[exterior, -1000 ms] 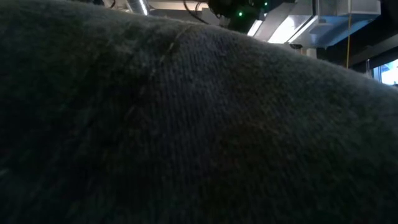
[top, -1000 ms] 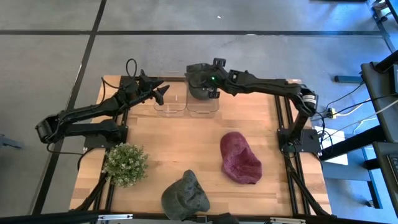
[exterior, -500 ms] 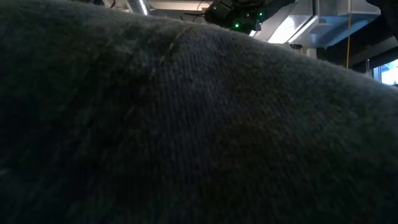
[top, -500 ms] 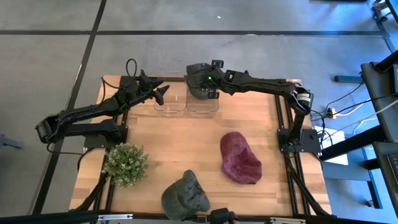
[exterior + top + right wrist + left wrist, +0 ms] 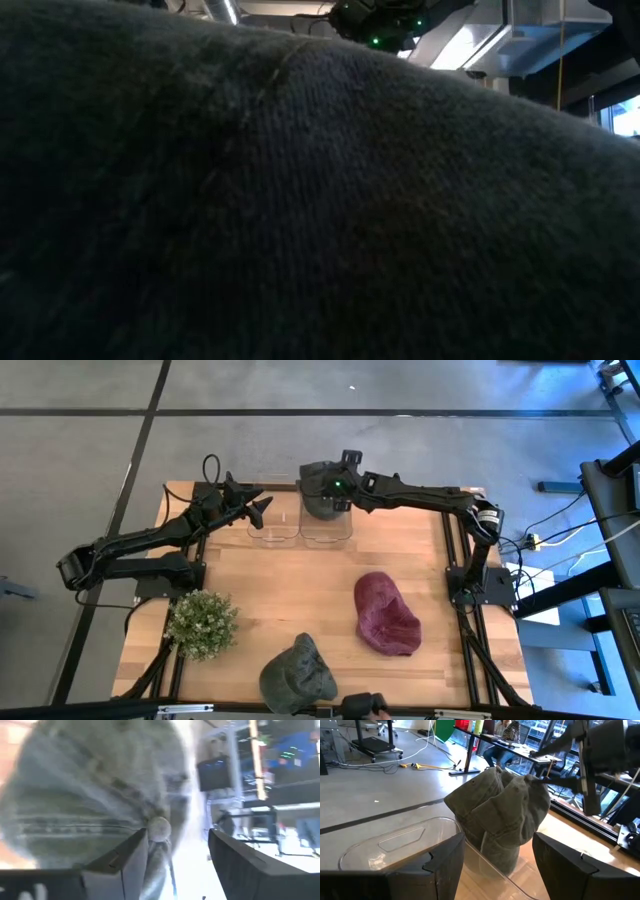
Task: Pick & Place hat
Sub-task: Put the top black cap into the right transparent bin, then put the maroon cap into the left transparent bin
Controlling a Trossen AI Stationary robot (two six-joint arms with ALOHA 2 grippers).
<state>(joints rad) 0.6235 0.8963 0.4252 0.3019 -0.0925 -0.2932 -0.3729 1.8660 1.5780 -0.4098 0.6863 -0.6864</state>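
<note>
So the wooden bench (image 5: 300,595) takes up most of the high view, with both dark arms reaching toward its far edge. Biggest loose item is the maroon hat (image 5: 386,613), lying flat on the right half, well apart from everything else. Next is a grey-green hat (image 5: 297,673) down at the near edge, sitting so close to the low camera that its knit fabric (image 5: 300,200) fills nearly that whole view. Left of it is a small bushy potted plant (image 5: 202,623).

At the far edge there are two clear plastic bins side by side, the left bin (image 5: 273,525) and the right bin (image 5: 326,525), touching or just about. The hat being handled is the olive cap (image 5: 502,812): it's bunched up and hanging over the right bin with its lower part down inside the bin's walls. The right claw (image 5: 332,495) is right on top of it, fingers now open at the cap's crown; in the right wrist view the cap's top button (image 5: 159,827) sits between the fingers.

The left claw (image 5: 256,506) hovers just beside the left bin, fingers spread apart, holding nothing.
</note>
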